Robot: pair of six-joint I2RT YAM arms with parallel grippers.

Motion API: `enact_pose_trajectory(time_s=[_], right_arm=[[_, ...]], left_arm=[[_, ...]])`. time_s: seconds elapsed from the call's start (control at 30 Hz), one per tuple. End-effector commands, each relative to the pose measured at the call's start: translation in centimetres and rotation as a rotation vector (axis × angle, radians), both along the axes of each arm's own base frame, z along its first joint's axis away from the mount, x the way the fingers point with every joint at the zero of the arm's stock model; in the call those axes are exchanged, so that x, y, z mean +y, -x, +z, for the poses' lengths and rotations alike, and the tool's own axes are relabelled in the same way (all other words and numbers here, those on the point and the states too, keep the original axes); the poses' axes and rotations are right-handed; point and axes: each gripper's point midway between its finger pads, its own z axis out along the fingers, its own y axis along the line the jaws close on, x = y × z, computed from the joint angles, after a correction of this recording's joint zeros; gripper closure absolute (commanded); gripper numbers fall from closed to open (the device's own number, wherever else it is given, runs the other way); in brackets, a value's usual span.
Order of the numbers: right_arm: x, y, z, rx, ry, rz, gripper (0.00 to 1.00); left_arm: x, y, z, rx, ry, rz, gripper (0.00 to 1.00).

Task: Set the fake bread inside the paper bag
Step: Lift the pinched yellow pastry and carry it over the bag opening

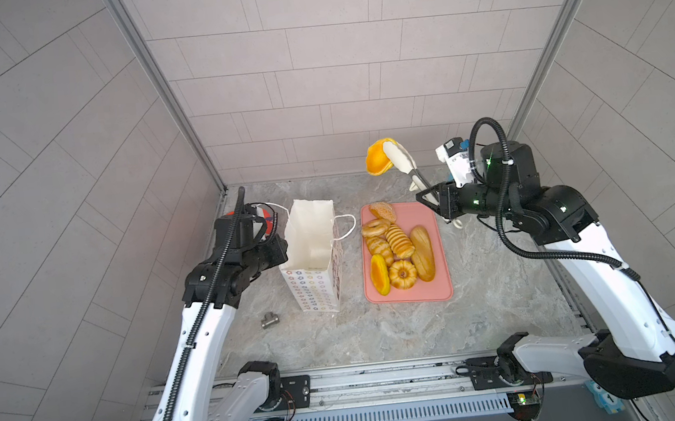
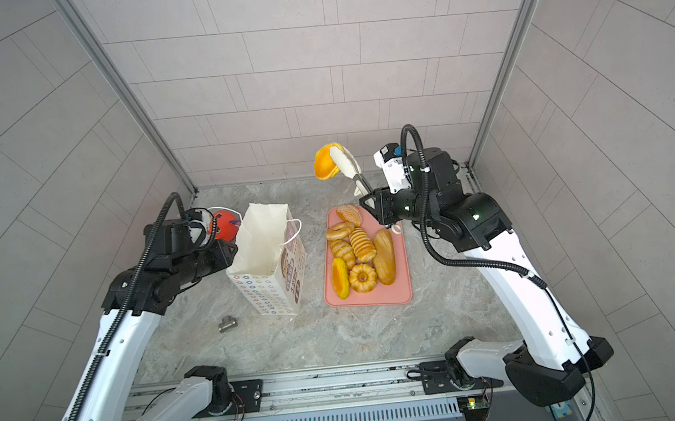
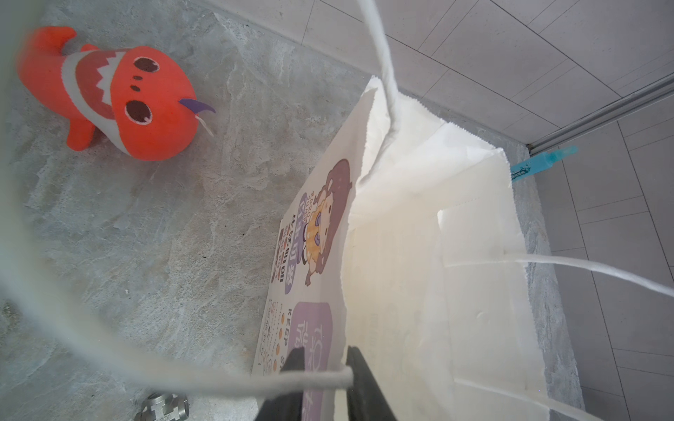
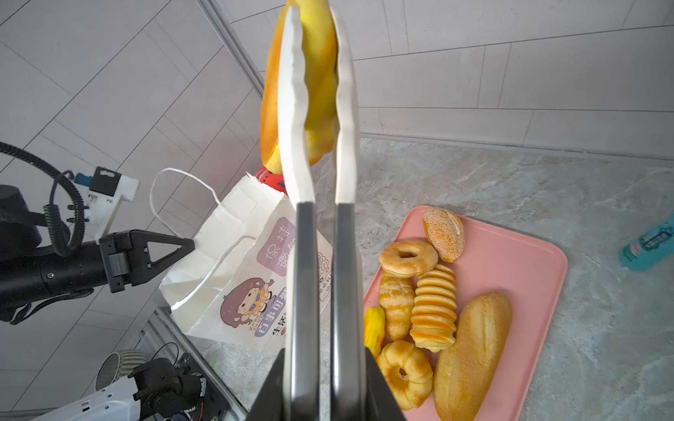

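As right gripper (image 4: 324, 361) grips tongs (image 4: 304, 255) | bun (image 4: 321, 73) clamped at tips

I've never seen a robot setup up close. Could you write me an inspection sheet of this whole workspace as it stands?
Surface: grey marbled table.
Job's things: bag stands open; seven breads lie on the pink tray; one bun is held high in white tongs.
Clutter: red plush fish beside the bag; metal fitting left of the bag; teal bottle lying on the table.
Grippers: left gripper open, astride the bag's rim; right gripper shut on the tongs.
Cables: black hose along each arm; the bag's handle cord crosses the left gripper.
Surroundings: grey tiled walls; metal rail in front.
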Motion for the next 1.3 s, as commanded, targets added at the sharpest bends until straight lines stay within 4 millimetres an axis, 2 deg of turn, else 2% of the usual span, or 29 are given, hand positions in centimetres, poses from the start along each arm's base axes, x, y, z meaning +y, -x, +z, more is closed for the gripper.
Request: enact_pose_trajectory(time_s=[0.0, 0.17, 0.33, 0.57, 0.87, 1.27], right_arm=[[0.6, 0.3, 1.4, -0.055, 0.004, 0.026, 0.84], [2.2, 1.1, 1.6, -0.065, 0.018, 0.076, 0.84], [3.9, 2.0, 1.9, -0.08, 0.044, 0.133, 0.84], [6.0, 2.9, 1.2, -0.089, 0.144, 0.191, 0.84], [8.7, 4.0, 0.3, -0.1, 0.247, 0.262, 0.84], [11.4, 4.3, -1.5, -0.09, 0.358, 0.302, 0.85]], left_arm=[[-0.4, -0.2, -0.1, -0.004, 0.016, -0.009, 0.74], [-0.5, -0.2, -0.3, 0.004, 0.019, -0.013, 0.74], [-0.6, -0.2, -0.3, 0.004, 0.03, -0.013, 0.82], [-0.8, -0.3, -0.5, 0.012, 0.039, -0.018, 0.89], [-0.8, -0.3, -0.5, 0.012, 0.042, -0.019, 0.91], [-0.8, -0.3, -0.5, 0.007, 0.044, -0.018, 0.91]])
